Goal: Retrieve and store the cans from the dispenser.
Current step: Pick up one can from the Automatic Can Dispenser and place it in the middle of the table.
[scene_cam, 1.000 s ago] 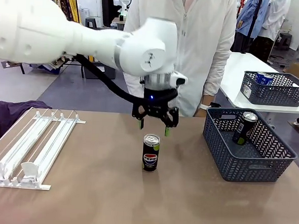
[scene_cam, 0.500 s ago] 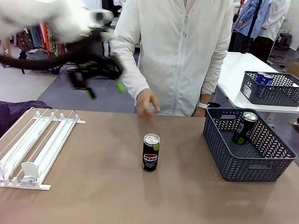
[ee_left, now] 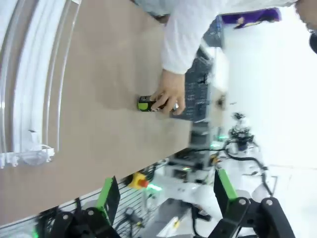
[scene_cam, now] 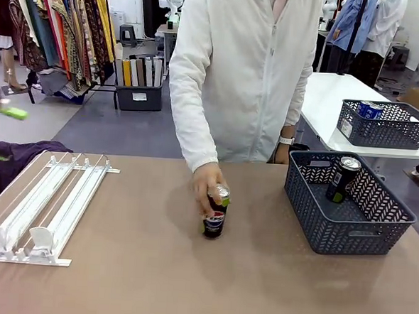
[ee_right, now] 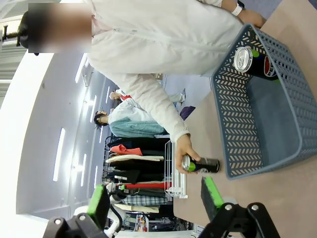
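Front view: can [scene_cam: 216, 214] tilted, top rightward.

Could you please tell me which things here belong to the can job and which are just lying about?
Job things:
can on table, held by person's hand
can in basket
rack
grey basket

Lying about:
purple cloth
far basket

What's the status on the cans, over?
Left claw open, right claw open, both empty. Person's hand grips the tilted can mid-table. Another can in basket. Dispenser empty.
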